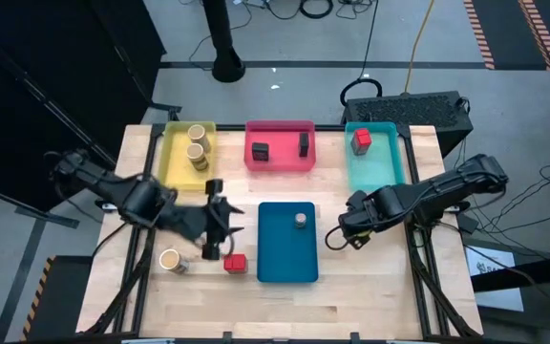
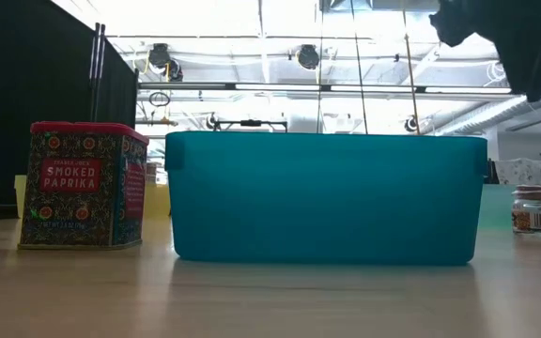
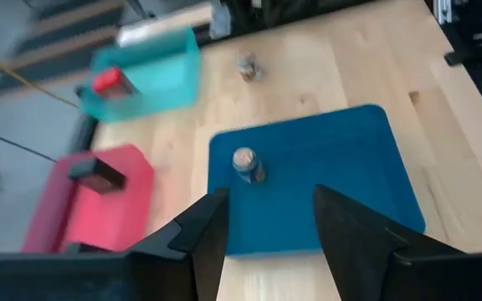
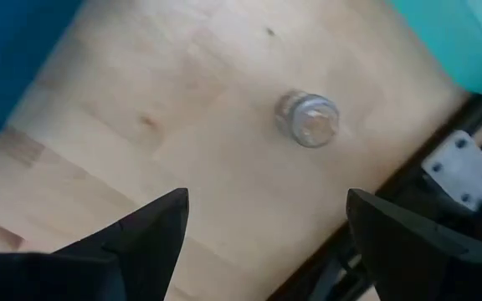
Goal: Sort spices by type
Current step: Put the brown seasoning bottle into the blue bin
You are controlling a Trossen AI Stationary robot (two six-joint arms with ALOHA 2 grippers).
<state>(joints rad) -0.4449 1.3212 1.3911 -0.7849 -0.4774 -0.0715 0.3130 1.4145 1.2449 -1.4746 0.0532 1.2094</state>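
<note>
My left gripper [image 1: 230, 225] [image 3: 266, 238] hovers open to the left of the blue tray [image 1: 280, 258], with nothing between its fingers. One small grey-lidded jar [image 1: 300, 220] [image 3: 248, 165] stands in that tray. A red paprika tin [image 1: 235, 263] [image 2: 83, 186] and a tan jar [image 1: 170, 260] stand on the table near the front left. My right gripper [image 1: 344, 239] [image 4: 266, 242] points down, open, above bare wood to the right of the blue tray. Another small jar [image 4: 308, 119] [image 2: 535, 208] stands on the table just beyond its fingers.
The yellow tray [image 1: 175, 158] holds two tan jars [image 1: 197, 143]. Two dark boxes [image 1: 260, 151] sit in the red tray [image 1: 280, 164]. A red box [image 1: 361, 140] sits in the teal tray [image 1: 375, 167]. Bare wood lies along the table's near edge.
</note>
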